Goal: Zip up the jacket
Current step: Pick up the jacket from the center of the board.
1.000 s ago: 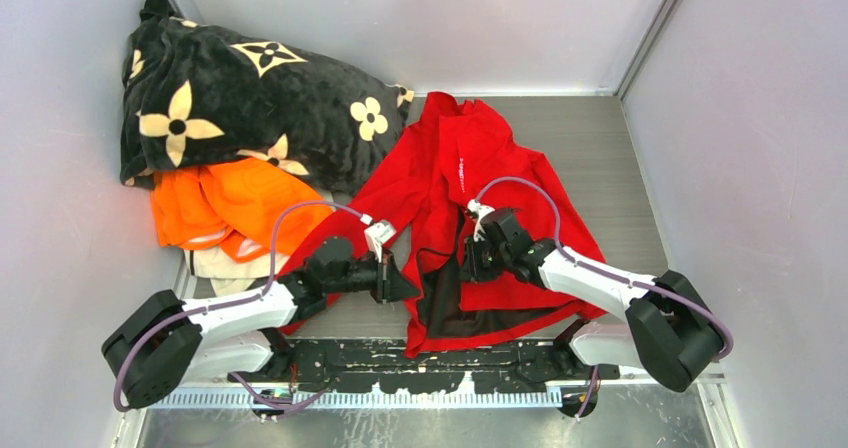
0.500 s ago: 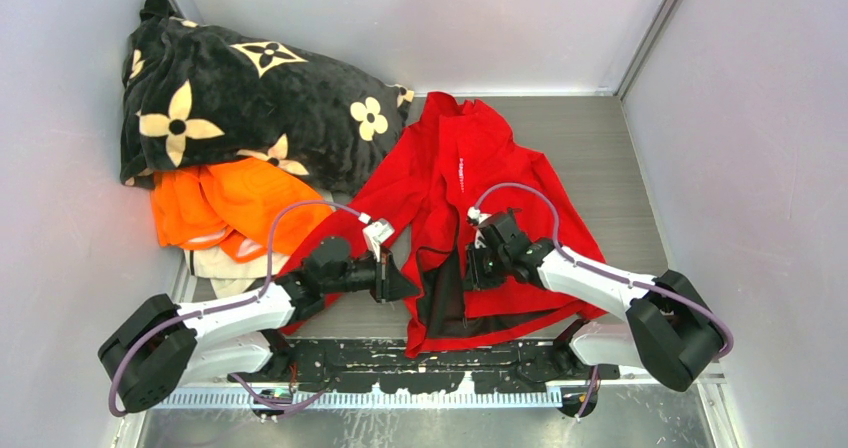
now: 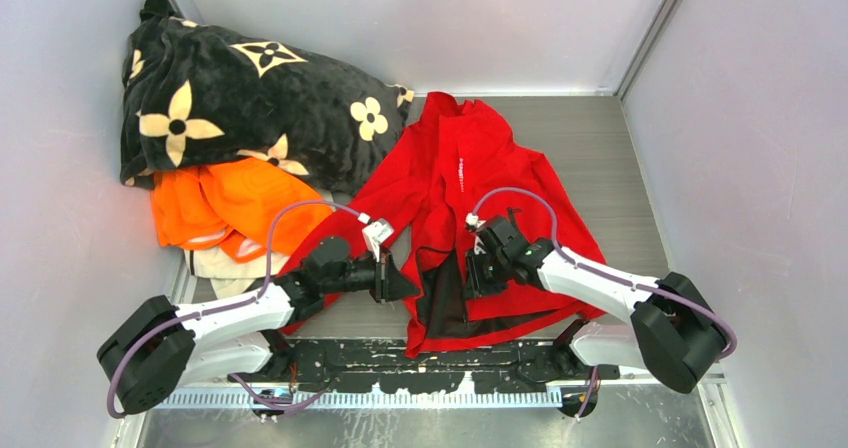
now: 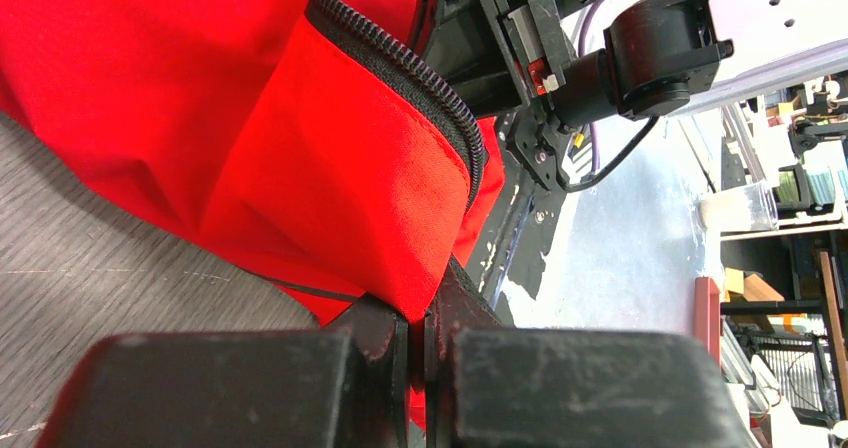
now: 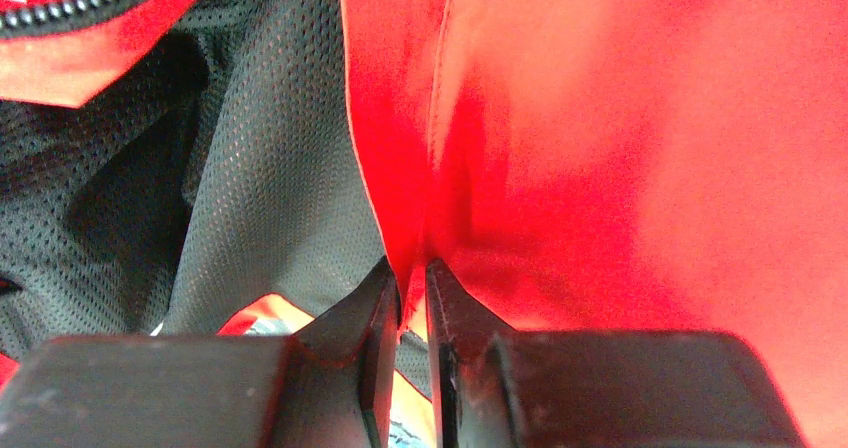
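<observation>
The bright red jacket [image 3: 470, 158] lies open on the table, collar at the far end and dark mesh lining [image 3: 445, 303] showing at its lower front. My left gripper [image 3: 405, 286] is shut on the bottom corner of one front panel. In the left wrist view its jaws [image 4: 428, 313] pinch the red corner, and the black zip teeth [image 4: 420, 68] run up that panel's edge. My right gripper [image 3: 470, 273] sits on the other front edge. In the right wrist view its jaws [image 5: 410, 273] stand narrowly apart with a red fold between them, beside the lining [image 5: 250, 168].
A black blanket with cream flowers [image 3: 240, 98] is heaped at the far left. An orange garment [image 3: 225, 208] and a pale cloth [image 3: 225, 265] lie in front of it. Grey walls enclose the table on three sides.
My right gripper has shifted a little nearer with the jacket's edge, and its jaws have eased slightly. The left arm has barely moved.
</observation>
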Controlling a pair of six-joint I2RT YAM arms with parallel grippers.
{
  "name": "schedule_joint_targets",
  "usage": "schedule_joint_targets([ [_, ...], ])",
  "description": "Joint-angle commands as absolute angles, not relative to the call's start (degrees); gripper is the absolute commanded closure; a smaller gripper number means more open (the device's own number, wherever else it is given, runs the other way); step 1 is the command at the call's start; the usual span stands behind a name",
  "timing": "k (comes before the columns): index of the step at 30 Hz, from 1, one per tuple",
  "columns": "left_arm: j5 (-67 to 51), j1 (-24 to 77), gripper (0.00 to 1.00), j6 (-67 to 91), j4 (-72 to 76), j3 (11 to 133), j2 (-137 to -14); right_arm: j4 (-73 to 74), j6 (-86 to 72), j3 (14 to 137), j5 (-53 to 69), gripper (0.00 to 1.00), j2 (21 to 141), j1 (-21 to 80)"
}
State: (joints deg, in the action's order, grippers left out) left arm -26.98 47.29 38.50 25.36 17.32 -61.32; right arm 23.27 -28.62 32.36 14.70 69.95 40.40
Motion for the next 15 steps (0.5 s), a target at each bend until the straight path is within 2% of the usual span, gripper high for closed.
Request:
schedule_joint_targets([
  [1, -26.41, 47.29, 1.0, 37.43, 27.23, 17.31, -60.13, 25.05, -29.07, 33.61, 15.04, 0.78, 67.67, 40.74],
  [15, -26.44, 47.24, 1.0, 37.27, 26.54, 17.31, -59.24, 24.18, -29.44, 32.51, 16.17, 0.77, 68.32, 41.91],
])
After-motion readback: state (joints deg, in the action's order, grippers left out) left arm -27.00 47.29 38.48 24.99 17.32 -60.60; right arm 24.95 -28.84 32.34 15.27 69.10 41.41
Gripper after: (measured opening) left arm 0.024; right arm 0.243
